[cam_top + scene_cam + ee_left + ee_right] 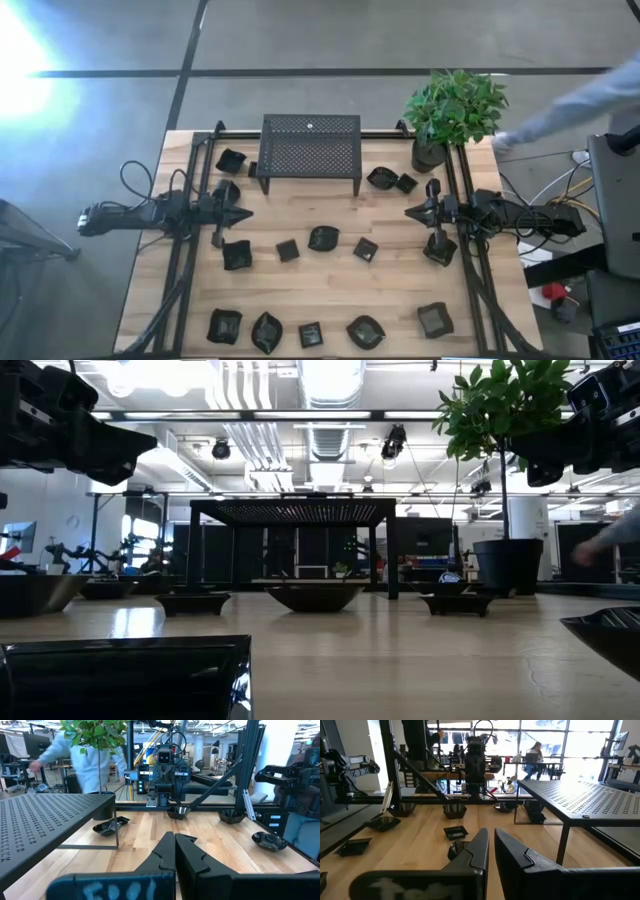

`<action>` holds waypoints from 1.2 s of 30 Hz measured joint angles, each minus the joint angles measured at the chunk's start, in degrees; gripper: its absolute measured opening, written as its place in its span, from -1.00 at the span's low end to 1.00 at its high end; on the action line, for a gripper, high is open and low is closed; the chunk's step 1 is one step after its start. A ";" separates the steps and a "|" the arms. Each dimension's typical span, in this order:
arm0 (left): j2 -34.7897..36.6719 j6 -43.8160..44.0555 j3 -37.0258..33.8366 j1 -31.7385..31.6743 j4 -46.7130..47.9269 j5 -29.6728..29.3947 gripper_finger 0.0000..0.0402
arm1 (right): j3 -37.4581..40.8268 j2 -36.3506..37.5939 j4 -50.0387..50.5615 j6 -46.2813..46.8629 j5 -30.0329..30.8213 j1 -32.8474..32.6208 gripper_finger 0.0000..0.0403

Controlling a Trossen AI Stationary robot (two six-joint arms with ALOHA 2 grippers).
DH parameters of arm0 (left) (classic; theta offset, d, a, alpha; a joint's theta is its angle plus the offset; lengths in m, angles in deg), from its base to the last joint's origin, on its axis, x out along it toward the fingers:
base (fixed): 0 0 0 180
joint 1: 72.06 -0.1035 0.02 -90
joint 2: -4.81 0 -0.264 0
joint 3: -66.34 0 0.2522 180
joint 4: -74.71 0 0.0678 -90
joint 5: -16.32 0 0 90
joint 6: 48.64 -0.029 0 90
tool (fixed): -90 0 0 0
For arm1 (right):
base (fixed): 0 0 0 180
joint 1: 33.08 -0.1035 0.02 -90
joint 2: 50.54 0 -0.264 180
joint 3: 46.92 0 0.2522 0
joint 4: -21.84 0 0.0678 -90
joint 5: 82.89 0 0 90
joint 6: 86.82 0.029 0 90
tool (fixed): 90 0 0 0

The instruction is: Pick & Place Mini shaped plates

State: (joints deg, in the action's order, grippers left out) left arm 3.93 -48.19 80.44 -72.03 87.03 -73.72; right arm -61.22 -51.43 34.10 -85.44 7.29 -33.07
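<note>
Several mini shaped plates, small glossy black dishes, lie flat and scattered on the wooden table: a middle row (pixel 323 238), a near row (pixel 366 332), and others beside the black mesh stand (pixel 310 150), such as one (pixel 380 178) at its right. My left gripper (pixel 246 212) hovers at the table's left, level and pointing right, shut and empty (pixel 175 837). My right gripper (pixel 408 212) hovers at the right, facing it. It is shut with only a thin slit between its fingertips (pixel 491 832), and nothing sits between them.
The mesh stand stands on four legs at the far middle, with a potted plant (pixel 430 150) at the far right corner. Black frame rails (pixel 185 260) run along both table sides. A person's sleeve (pixel 570 100) reaches in beyond the far right. Bare wood (pixel 330 205) lies between the grippers.
</note>
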 joint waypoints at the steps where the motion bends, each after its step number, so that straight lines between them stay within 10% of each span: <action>1: 0.01 0.00 0.00 0.00 0.01 0.00 -1.00 | 0.00 -0.01 -0.01 -0.03 -0.01 0.01 -0.86; 36: 0.00 0.00 0.00 0.00 0.00 0.00 -1.00 | -0.05 -0.63 -4.60 0.76 -0.19 0.01 -0.86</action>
State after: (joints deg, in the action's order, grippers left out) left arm 3.93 -48.19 80.44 -72.03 87.03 -73.72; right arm -61.26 -52.06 29.50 -84.68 7.11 -33.06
